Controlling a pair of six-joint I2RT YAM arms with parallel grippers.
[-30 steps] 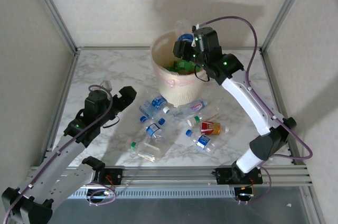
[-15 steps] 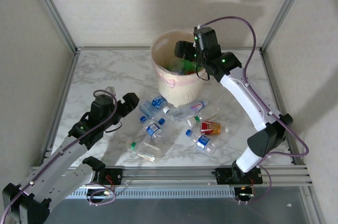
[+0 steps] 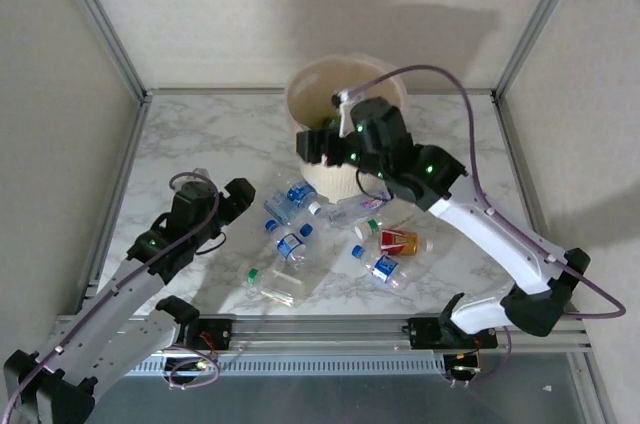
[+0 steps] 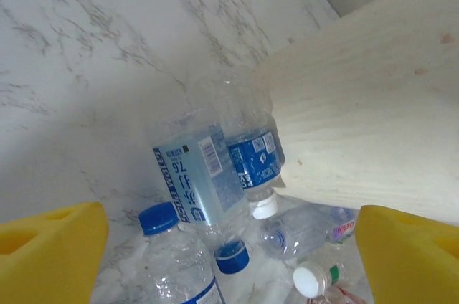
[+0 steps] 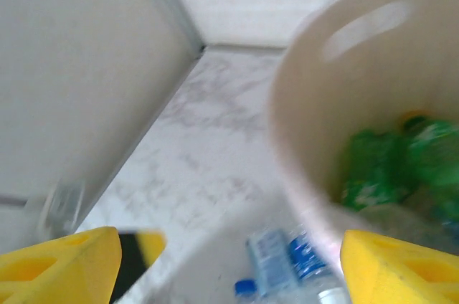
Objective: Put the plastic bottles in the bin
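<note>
Right hand point(image 3: 312, 147) has swung to the front rim of the bin point(image 3: 322, 179), open and empty; I've bottles point(image 3: 292, 246) left beside it.

You are looking at a round tapered cream plastic wastebasket point(image 3: 322, 172) standing upright, with green plastic bottles point(image 5: 376, 168) lying inside it. Small clear plastic bottles with blue caps and labels point(image 3: 292, 244) are lying on their sides, scattered at its six o'clock. A red-and-orange-labelled bottle point(image 3: 397, 241) is lying at its five o'clock.
</note>
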